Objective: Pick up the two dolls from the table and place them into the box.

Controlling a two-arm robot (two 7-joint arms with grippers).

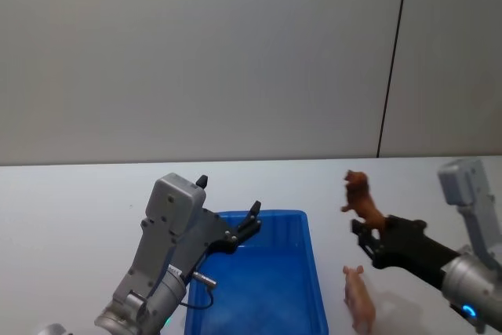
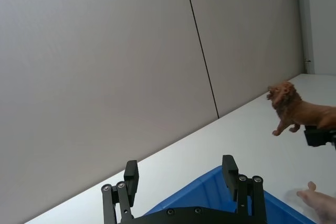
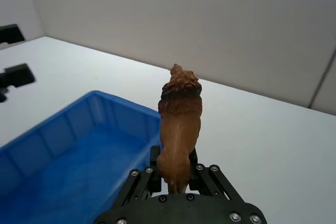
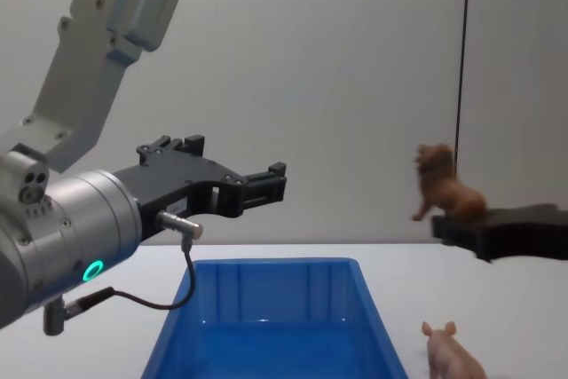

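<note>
1 pale pink pig (image 1: pixel 358 297) rests on the white desk (image 1: pixel 78 209), below the right pincer (image 1: pixel 361 239) and just beside the blue box (image 1: pixel 314 272). The right pincer is clenched on the brown lion's (image 1: pixel 362 198) hind end and holds it aloft. To its left, the left pincer (image 2: pixel 180 174) hangs released above the box's far end.

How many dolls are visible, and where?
2. The brown plastic lion is held aloft in the right gripper; the pale pink plastic pig is on the white tabletop right of the blue bin.
</note>
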